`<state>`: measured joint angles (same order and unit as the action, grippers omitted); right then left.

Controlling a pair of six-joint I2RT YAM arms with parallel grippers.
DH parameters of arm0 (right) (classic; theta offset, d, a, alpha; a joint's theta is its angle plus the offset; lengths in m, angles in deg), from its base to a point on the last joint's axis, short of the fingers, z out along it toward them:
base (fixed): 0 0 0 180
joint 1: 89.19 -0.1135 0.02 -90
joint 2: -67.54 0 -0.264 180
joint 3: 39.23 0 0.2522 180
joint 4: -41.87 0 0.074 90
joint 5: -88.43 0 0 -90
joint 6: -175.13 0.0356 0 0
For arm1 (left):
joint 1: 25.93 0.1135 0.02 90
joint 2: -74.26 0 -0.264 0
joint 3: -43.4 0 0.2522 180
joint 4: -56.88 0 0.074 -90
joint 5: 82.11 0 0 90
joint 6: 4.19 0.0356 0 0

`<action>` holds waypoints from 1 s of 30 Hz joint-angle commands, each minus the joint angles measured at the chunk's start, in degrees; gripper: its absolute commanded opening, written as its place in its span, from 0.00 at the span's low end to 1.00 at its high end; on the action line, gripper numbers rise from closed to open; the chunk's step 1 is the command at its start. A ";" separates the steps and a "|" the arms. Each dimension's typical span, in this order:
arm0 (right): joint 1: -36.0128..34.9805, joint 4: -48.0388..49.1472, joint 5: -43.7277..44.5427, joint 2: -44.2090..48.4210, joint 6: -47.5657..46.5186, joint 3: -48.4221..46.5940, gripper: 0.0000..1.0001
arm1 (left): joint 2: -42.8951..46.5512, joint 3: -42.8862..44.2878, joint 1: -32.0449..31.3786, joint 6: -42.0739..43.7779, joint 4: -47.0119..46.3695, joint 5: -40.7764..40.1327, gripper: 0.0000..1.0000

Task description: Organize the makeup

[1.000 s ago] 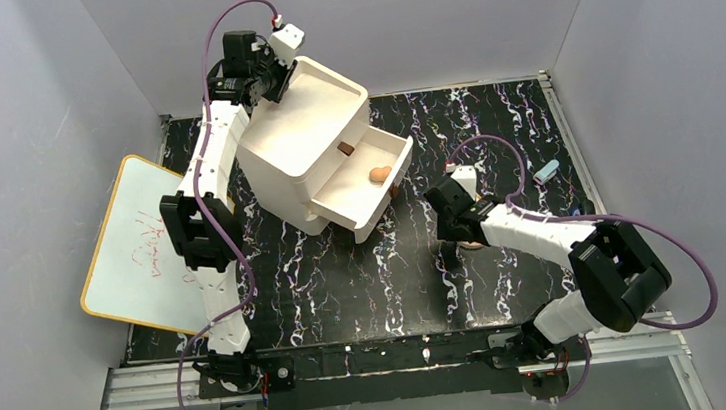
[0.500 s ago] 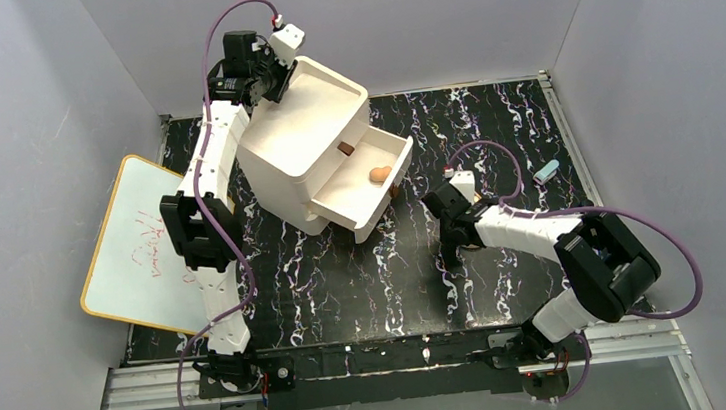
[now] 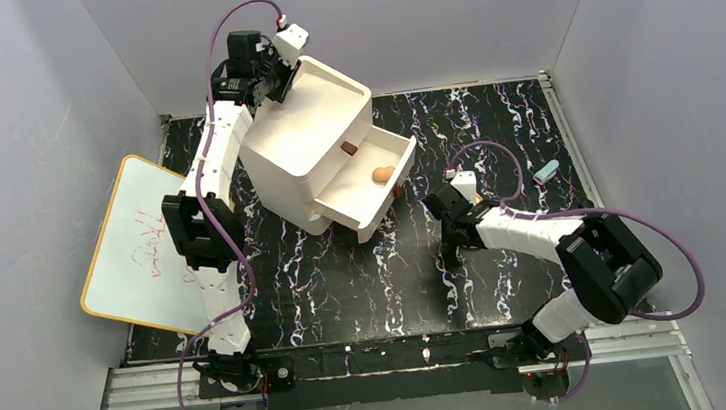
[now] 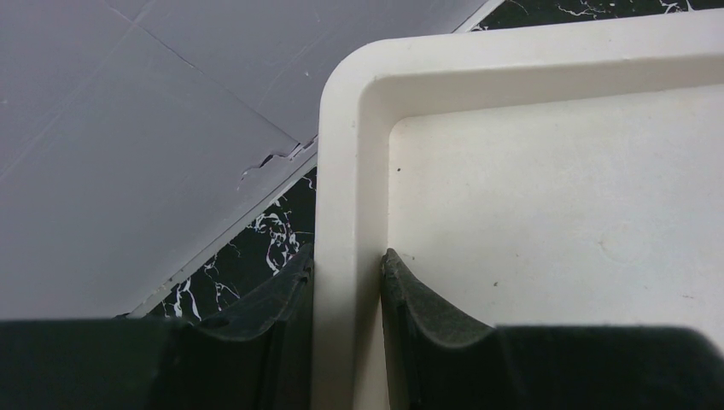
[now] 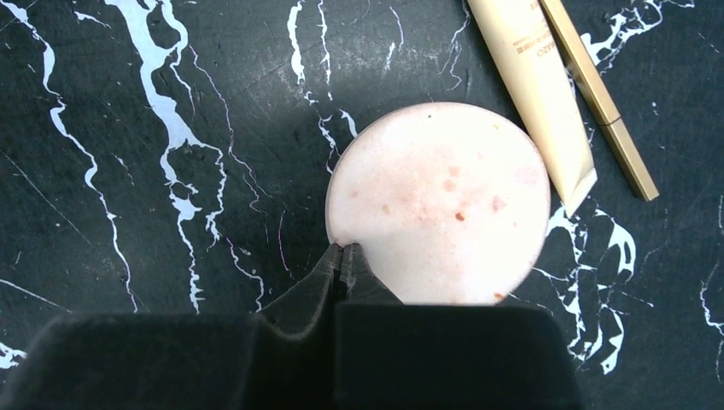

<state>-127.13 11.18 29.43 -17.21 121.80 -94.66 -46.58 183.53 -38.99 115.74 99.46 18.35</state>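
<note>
A round pale powder disc (image 5: 440, 201) with pinkish spots lies on the black marbled mat. My right gripper (image 5: 344, 248) is shut, its tips pinched on the disc's near-left edge; in the top view this gripper (image 3: 450, 244) hides the disc. A beige tube (image 5: 531, 94) and a thin gold stick (image 5: 599, 101) lie just beyond the disc. A beige egg-shaped sponge (image 3: 382, 173) sits in the open middle drawer. My left gripper (image 4: 346, 256) is shut on the back rim of the white drawer box (image 3: 307, 130). The black compact and the white pad are out of view.
A whiteboard (image 3: 137, 247) leans off the mat's left edge. A small pale blue item (image 3: 546, 171) lies at the far right of the mat. The open drawer (image 3: 368, 189) juts toward the right arm. Grey walls enclose the table.
My right gripper has shifted slightly left and settled over the disc, its elbow swinging in. The left gripper and the box have nudged slightly.
</note>
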 commanded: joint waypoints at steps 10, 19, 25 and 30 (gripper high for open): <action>-1.82 -9.33 5.30 12.46 -3.72 -12.50 0.01 | -4.98 -3.24 -4.30 1.44 11.69 0.45 0.00; -3.25 -7.14 5.96 11.30 -8.17 -23.62 0.01 | -4.61 -3.38 -4.42 1.44 11.39 0.31 0.00; -5.07 -2.18 4.72 7.06 -10.60 -29.29 0.01 | -4.48 -3.39 -4.43 1.37 11.34 0.35 0.00; -8.03 1.42 4.52 2.51 -12.38 -34.24 0.01 | -4.42 -3.48 -4.51 1.44 11.34 0.14 0.00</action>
<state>-132.90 6.94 33.80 -12.27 111.94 -123.71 -46.62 183.53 -39.45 115.64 99.37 17.76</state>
